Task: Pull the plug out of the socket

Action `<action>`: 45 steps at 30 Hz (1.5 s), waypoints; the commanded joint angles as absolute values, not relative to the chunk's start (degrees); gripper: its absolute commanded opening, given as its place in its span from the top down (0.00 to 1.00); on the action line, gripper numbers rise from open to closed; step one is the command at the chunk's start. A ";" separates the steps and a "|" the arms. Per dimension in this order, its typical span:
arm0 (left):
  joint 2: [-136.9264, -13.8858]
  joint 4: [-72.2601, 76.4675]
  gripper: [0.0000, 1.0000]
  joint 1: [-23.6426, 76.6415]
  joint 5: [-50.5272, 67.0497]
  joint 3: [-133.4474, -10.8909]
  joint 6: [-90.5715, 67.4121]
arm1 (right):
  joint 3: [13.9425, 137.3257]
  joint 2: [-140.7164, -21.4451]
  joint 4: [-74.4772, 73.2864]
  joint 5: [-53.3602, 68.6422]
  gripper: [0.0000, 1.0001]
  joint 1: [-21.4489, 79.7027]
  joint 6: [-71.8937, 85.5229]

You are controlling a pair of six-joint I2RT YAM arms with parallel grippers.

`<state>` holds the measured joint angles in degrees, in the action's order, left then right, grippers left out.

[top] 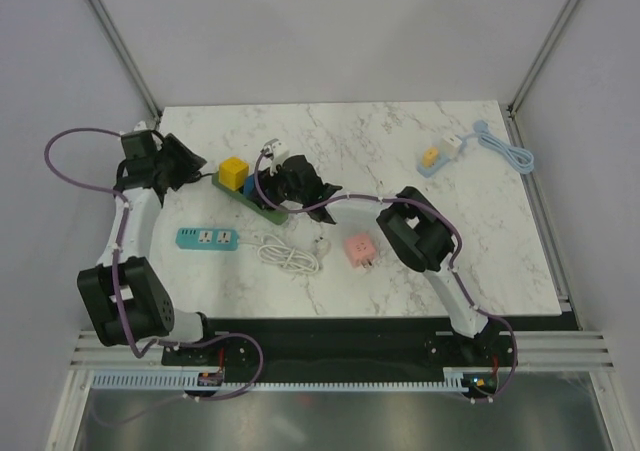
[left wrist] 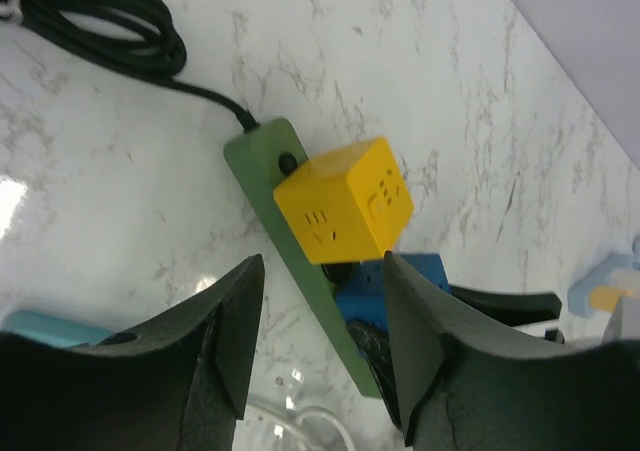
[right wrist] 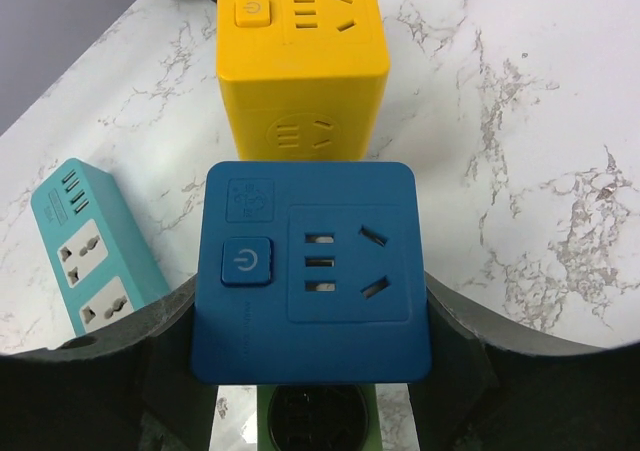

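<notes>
While right pincer [right wrist: 312,376] grips blue cube [right wrist: 312,271], yellow cube [right wrist: 300,61] stands adjacent.

A green power strip [left wrist: 262,167] lies flat on the far left-centre of the marble table, running diagonally from far left to near right, its black cord leaving the far-left end. A yellow cube adapter [left wrist: 345,199] stands upright on it. Just beside it, on the near-right side, a blue cube adapter [right wrist: 312,271] sits between the right gripper's [right wrist: 312,321] fingers.
</notes>
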<state>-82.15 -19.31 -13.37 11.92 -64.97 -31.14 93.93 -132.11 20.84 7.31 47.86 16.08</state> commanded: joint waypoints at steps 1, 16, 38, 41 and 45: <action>-79.28 -17.85 0.43 -12.57 21.44 -57.85 -36.20 | 98.78 -131.57 25.49 1.84 1.00 44.47 19.07; -79.27 1.83 0.34 -12.22 29.18 -39.29 -48.51 | 99.76 -132.45 25.22 4.48 1.00 44.47 22.06; -94.66 15.38 0.37 -10.99 24.61 -41.75 -57.39 | 100.28 -132.71 26.28 6.41 1.00 44.47 22.41; -96.15 15.29 0.40 -10.64 23.82 -41.57 -57.22 | 100.63 -133.07 26.46 6.85 1.00 44.47 23.29; -98.34 15.99 0.41 -9.76 23.29 -42.01 -56.95 | 100.90 -133.15 26.54 7.21 1.00 44.47 23.64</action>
